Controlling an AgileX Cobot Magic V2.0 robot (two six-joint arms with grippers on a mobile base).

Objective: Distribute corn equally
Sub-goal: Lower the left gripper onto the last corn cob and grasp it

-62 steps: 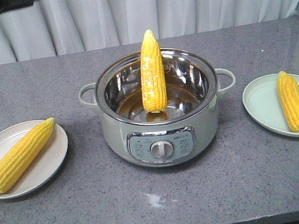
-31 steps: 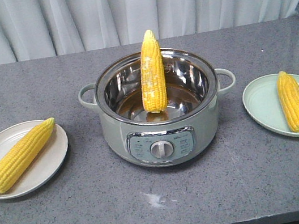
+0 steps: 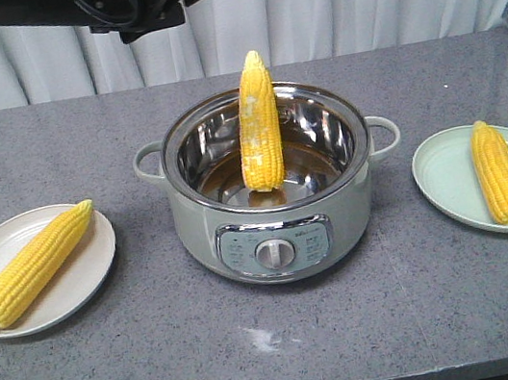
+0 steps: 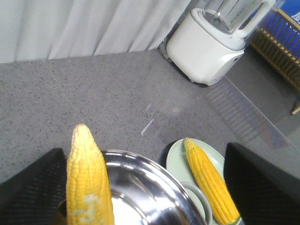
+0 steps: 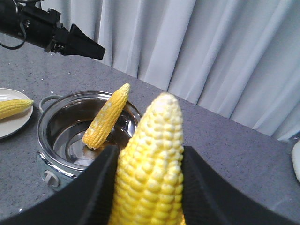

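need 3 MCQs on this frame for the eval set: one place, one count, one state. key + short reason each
1. The pot's cob sits: A) flat on the bottom of the pot B) tilted, tip above the rim C) across the rim.
2. Cobs on the pale green plate: A) none B) one C) two.
3. The right gripper is: A) open, empty B) shut on a cob C) shut on a plate.

Key:
1 B, its butt is down inside and its tip clears the rim in the front view.
2 B, a single plate cob lies on it.
3 B, the right wrist view shows both fingers pressed against the held cob.
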